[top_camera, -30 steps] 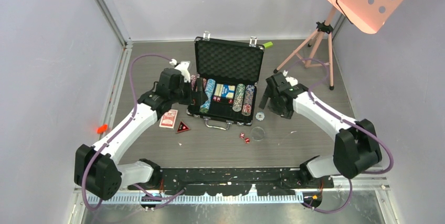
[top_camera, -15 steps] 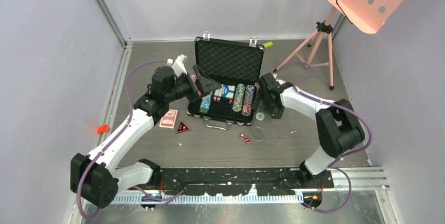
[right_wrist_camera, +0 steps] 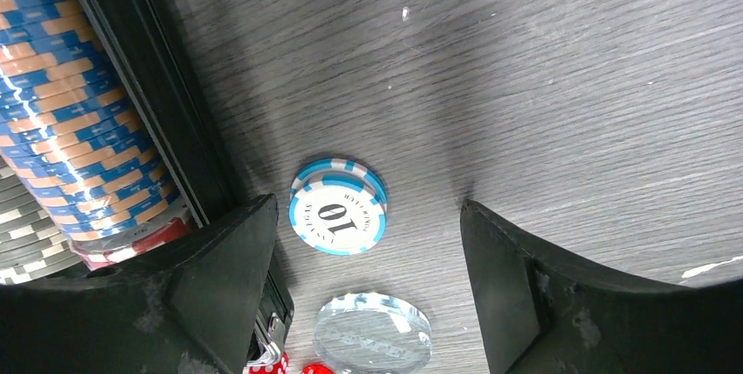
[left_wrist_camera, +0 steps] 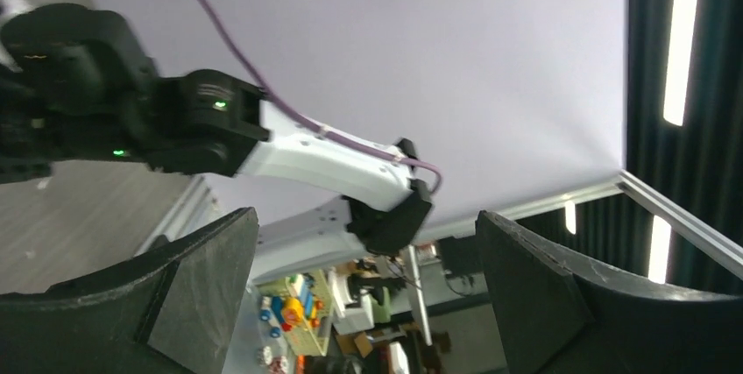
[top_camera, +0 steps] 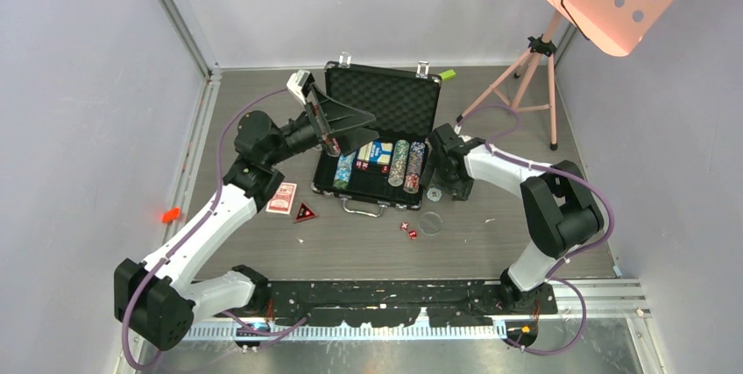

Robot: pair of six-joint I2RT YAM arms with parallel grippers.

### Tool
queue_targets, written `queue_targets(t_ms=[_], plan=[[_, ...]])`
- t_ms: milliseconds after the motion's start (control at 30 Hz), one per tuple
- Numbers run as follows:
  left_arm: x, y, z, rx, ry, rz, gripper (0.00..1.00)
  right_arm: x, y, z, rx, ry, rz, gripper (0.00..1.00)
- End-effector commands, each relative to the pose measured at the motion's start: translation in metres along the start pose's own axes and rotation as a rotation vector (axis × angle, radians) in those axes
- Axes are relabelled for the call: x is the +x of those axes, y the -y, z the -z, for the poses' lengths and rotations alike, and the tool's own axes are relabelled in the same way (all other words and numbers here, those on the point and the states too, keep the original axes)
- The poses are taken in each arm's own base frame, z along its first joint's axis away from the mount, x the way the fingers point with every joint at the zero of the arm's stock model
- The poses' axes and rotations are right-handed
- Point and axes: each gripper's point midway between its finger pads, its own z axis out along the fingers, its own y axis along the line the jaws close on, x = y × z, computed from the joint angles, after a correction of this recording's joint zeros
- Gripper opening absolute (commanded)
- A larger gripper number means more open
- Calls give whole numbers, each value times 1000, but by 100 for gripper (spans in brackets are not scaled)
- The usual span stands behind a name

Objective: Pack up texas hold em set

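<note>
Right gripper (top_camera: 437, 181) sits low, just off the right wall of the briefcase (top_camera: 383, 98), pointing down at the table (top_camera: 350, 243); you can't read its jaws from the top view. Left gripper (top_camera: 353, 131) is up in the air over the case's left end, spread wide and carrying nothing. Chip stacks (top_camera: 400, 162) lie in the tray between the two grippers. Card deck (top_camera: 282, 198) and red triangle (top_camera: 305, 213) are on the table below the left gripper, toward its base. Dice (top_camera: 407, 230) and clear disc (top_camera: 430, 222) are just base-side of the right one. Left wrist view: left gripper (left_wrist_camera: 368, 304) is released with an empty gap, only the right arm (left_wrist_camera: 307, 159) and wall beyond it. Right wrist view: right gripper (right_wrist_camera: 364, 216) is open and straddles a loose chip (right_wrist_camera: 337, 218) marked 10, nearer the case-side finger, seemingly with a second chip under it. Expect it light, rigid, smooth-edged and flat on the table. Pinch across the rim, tips down to the surface, and close slowly or it squirts out.
</note>
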Motion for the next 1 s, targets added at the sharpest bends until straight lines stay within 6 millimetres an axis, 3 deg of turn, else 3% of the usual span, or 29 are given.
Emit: queue_targets(t_ms=[0, 100, 200, 300, 533, 800, 967], plan=[[11, 54, 9, 203, -57, -41, 98, -5, -11, 1, -20, 15, -10, 82], [3, 28, 1, 85, -43, -12, 99, -6, -13, 5, -31, 18, -14, 83], [-1, 21, -4, 75, -43, -95, 99, -9, -13, 9, -34, 31, -11, 83], [3, -1, -6, -16, -78, -128, 99, -11, -13, 13, -41, 44, -6, 84], [10, -67, 13, -248, -91, -248, 98, -11, -22, 20, -60, 52, 14, 84], [11, -99, 27, -378, -139, -390, 98, -9, -18, 20, -34, 60, 33, 84], [-3, -125, 47, -524, -97, -470, 98, 1, -14, 14, -30, 28, 48, 81]])
